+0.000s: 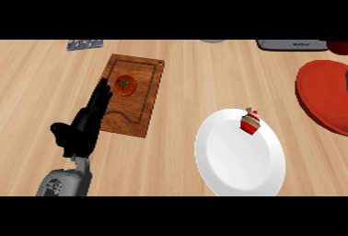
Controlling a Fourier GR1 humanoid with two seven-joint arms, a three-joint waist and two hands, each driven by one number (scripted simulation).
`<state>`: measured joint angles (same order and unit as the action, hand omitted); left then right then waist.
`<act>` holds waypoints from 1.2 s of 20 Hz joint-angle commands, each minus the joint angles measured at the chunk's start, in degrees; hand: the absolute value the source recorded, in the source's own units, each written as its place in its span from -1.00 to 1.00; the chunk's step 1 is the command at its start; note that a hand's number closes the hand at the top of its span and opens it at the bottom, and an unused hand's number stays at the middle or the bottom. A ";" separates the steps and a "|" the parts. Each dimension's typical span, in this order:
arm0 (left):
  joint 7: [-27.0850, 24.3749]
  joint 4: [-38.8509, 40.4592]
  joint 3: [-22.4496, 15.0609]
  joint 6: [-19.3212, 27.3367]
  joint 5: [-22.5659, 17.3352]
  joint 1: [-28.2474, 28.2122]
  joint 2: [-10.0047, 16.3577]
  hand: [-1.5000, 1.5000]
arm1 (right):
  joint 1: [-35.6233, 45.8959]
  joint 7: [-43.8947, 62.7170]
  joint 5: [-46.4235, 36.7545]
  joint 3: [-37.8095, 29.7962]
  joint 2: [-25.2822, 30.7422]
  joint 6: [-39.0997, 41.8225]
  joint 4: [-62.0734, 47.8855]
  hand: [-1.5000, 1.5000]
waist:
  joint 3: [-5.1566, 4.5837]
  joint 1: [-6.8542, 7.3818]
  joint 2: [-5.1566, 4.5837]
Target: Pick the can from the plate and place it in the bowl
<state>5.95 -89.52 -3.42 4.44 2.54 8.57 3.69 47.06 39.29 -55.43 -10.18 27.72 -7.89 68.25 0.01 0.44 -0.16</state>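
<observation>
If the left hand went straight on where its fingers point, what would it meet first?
Probably the wooden board: the fingers of the left hand overlap its left edge and point along it, passing left of the tomato. The hand's height above the board is unclear.

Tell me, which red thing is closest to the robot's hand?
The tomato on the wooden board, right beside the left hand. The can on the white plate and the red bowl sit far to the right.
</observation>
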 commanded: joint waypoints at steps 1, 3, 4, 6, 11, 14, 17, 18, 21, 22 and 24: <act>-3.32 3.44 0.07 -0.36 0.17 -0.16 -0.67 0.00 | -1.37 -4.54 -0.73 -2.50 4.50 -1.48 -7.31 1.00 | -0.01 -0.06 -0.12; -1.33 1.29 0.43 -0.71 -0.27 0.14 -0.15 0.00 | -4.65 -6.92 0.18 -4.05 2.87 -6.44 -9.03 1.00 | 0.01 -0.02 -0.02; -1.37 2.26 0.26 0.21 0.52 1.21 -0.75 0.00 | -3.34 -8.21 0.17 -4.88 3.80 -7.43 -12.28 1.00 | 0.01 0.08 -0.07; -0.31 -1.31 -1.56 0.72 1.81 -1.06 -1.06 0.00 | -2.22 -12.24 0.57 -6.49 6.80 -8.18 -19.12 1.00 | 0.04 0.58 -0.14; 0.76 0.72 0.58 0.25 1.01 1.01 -0.07 0.00 | -5.94 -20.55 2.66 -9.73 8.70 -14.52 -26.59 1.00 | 0.05 0.21 -0.16; -2.75 3.92 1.42 -1.70 -0.55 2.28 -0.06 0.00 | -4.21 -23.67 3.48 -11.07 8.42 -16.50 -35.38 1.00 | 0.06 0.56 -0.41; -0.29 2.04 2.53 -2.82 -1.88 1.71 1.36 0.00 | -4.94 -27.39 11.29 -16.15 9.12 -11.42 -36.16 1.00 | 0.08 0.35 -0.27; -0.51 0.17 -1.43 0.52 2.32 0.05 -1.42 0.00 | -5.10 -26.48 11.10 -16.13 8.43 -11.37 -37.93 1.00 | 0.09 0.50 -0.21; 1.91 -1.51 -1.41 -0.07 1.41 0.00 -1.30 0.00 | -7.60 -34.54 15.93 -18.22 6.11 -9.27 -39.48 -1.00 | 0.14 0.40 -0.16; 0.88 -2.00 -1.18 -0.26 1.35 -1.14 -0.99 0.00 | -9.28 -37.98 18.04 -19.43 8.41 -5.42 -39.44 -1.00 | 0.12 0.07 -0.04; -0.08 1.09 0.07 -0.16 1.13 0.74 -1.00 0.00 | -7.94 -42.21 18.85 -20.03 7.40 -8.45 -41.33 -1.00 | 0.10 0.36 -0.24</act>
<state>6.28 -89.71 -3.61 3.83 3.29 8.51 3.07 40.09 5.02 -40.57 -27.73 35.62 -16.40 29.59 0.11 0.82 -0.34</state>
